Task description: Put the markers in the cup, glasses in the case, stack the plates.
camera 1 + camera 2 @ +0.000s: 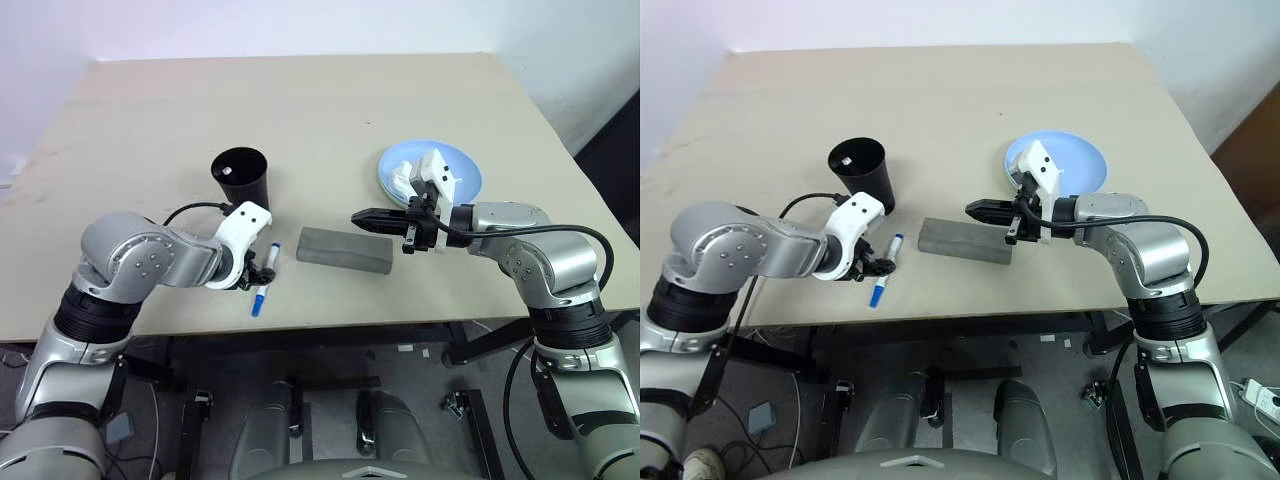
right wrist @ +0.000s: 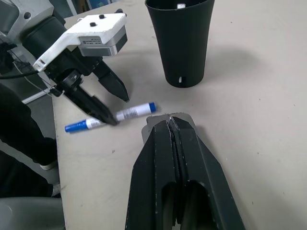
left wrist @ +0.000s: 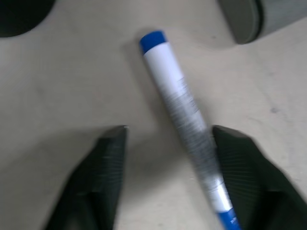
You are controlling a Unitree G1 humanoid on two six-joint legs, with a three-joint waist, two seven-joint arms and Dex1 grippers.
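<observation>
A white marker [image 3: 182,105] with a blue cap lies on the table near its front edge, just in front of the black cup [image 1: 240,175]. My left gripper [image 1: 258,272] points down over the marker, open, with one finger on each side. One fingertip [image 3: 225,143] touches the barrel and the other stands apart. The grey case [image 1: 345,250] lies closed to the right of the marker. My right gripper [image 1: 355,216] hovers just above the case, shut and empty. A light blue plate [image 1: 455,165] sits behind the right wrist. The glasses are out of view.
The cup stands upright and close behind my left hand. The table's front edge [image 1: 330,325] runs just below the marker and the case. Bare tabletop [image 1: 300,100] stretches behind the cup and the plate.
</observation>
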